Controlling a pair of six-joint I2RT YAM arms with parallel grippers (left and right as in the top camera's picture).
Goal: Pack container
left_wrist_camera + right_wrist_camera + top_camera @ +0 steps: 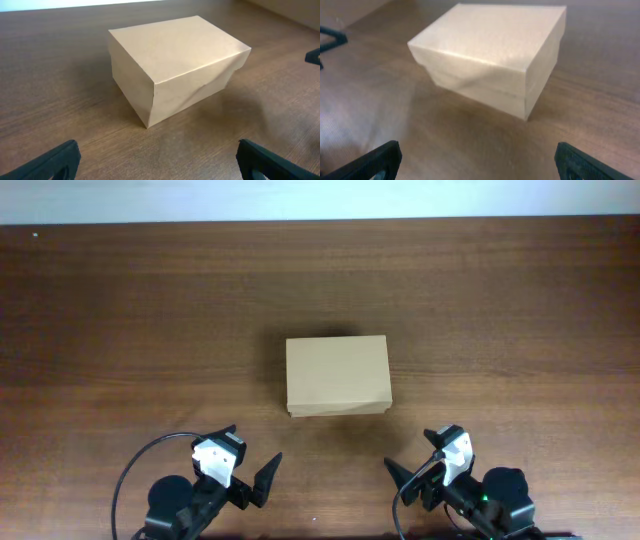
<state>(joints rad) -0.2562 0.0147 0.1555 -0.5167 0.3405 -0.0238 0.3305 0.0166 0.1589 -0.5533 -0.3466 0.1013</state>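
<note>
- Plainly, the box (337, 375) sits alone near the middle of the wooden table (100, 330), well apart from both arms, its long side running left to right in the overhead view.
- Its flap lid is down and lies flat on top; both wrist views show closed cardboard faces, with a shallow crease across one long side, and nothing of the inside.
- The left gripper (255, 450) is at the near edge of the table, jaws spread wide and holding nothing.
- The right gripper (412, 450) mirrors it on the other side, also spread wide and empty-handed.
- Each gripper points towards the box, one to either side of it, and neither touches it.
- Step in hand, as I judge it: a pause either at the start or at the end of packing. With the lid shut and nothing loose in view, I cannot tell whether the box is already filled.
- Next move, if packing is not yet done: one gripper would need to reach the front edge of the lid and lift it on its hinge while the other steadies the light box against sliding.
- Count: one box, two grippers, one table, and no loose things to pack in any view.
</note>
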